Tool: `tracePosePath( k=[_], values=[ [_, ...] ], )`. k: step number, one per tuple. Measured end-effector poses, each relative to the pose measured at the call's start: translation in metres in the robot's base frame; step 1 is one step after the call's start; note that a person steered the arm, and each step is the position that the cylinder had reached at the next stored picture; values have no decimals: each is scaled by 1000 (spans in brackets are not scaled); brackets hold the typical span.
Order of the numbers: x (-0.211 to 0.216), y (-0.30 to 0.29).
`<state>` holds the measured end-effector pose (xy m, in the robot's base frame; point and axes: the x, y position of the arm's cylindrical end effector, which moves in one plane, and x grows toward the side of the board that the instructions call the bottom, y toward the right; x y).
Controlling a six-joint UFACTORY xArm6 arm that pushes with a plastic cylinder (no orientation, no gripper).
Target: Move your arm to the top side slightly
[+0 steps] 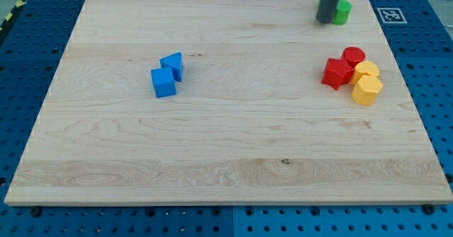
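Observation:
My tip [326, 20] is the lower end of a dark rod near the view's top right, on the wooden board [226, 145]. It touches or nearly touches the left side of a green block [343, 12], partly hidden behind the rod. Below it, at the right, sit a red star-shaped block [337, 73], a red cylinder [353, 56], a yellow round block [367, 71] and a yellow hexagonal block [367, 90], clustered together. At the left middle, two blue blocks touch: a cube [163, 83] and an angular one [173, 65].
The board lies on a blue pegboard table [35, 25]. A white fiducial marker [390, 15] sits just off the board's top right corner.

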<state>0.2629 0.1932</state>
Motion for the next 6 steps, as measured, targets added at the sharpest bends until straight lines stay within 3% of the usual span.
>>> tracePosePath(
  k=[2, 3, 6],
  values=[
    [-1, -19],
    [-16, -63],
    [-19, -71]
  ],
)
